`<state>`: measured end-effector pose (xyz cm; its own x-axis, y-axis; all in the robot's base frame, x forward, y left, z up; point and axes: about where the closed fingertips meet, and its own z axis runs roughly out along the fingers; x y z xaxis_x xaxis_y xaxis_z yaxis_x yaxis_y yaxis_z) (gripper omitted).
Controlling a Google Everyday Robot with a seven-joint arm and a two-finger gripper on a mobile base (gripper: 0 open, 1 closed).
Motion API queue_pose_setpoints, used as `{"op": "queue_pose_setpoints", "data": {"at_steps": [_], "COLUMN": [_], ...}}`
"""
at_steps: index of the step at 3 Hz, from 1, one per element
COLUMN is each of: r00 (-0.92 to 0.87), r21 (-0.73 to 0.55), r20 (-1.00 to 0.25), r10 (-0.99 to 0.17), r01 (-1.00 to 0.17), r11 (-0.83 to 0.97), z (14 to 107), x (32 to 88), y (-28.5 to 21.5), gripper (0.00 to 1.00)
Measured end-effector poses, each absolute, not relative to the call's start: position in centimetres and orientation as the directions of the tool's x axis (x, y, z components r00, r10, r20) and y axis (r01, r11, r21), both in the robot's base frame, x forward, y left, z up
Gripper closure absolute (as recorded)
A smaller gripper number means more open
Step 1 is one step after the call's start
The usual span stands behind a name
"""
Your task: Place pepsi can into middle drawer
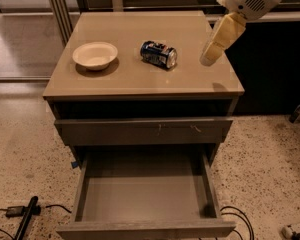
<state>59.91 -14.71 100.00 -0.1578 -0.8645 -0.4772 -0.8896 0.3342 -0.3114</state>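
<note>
Plainly, the pepsi can (159, 54) lies on its side on the cabinet top (140, 83), near the white bowl (95, 55). White-and-red markings show, but no lettering is readable. The gripper (210, 58) hovers to the can's right, apart from it; whether it is parted or clenched cannot be told. I judge this the reach: next it must close on the can, then carry it to the middle drawer (145, 196), open below.

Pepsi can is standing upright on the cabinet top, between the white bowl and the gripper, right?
No. The camera view shows the pepsi can lying on its side, not upright. It is on the cabinet top, between the white bowl and the gripper, which hangs above the top.
</note>
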Motion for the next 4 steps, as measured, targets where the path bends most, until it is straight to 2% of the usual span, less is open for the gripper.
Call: {"op": "queue_pose_setpoints", "data": {"at_steps": [3,4], "r00": [-0.291,-0.305], "r21": [-0.226,-0.206], "r20": [-0.688,-0.722], "r10": [-0.665,-0.621], "r01": [-0.784,-0.762], "r11": [0.578,0.614], "z": [95.3,94.3], "x": [70.2,73.0], "y": [-12.7,-12.3], "gripper": [0.0,0.0]}}
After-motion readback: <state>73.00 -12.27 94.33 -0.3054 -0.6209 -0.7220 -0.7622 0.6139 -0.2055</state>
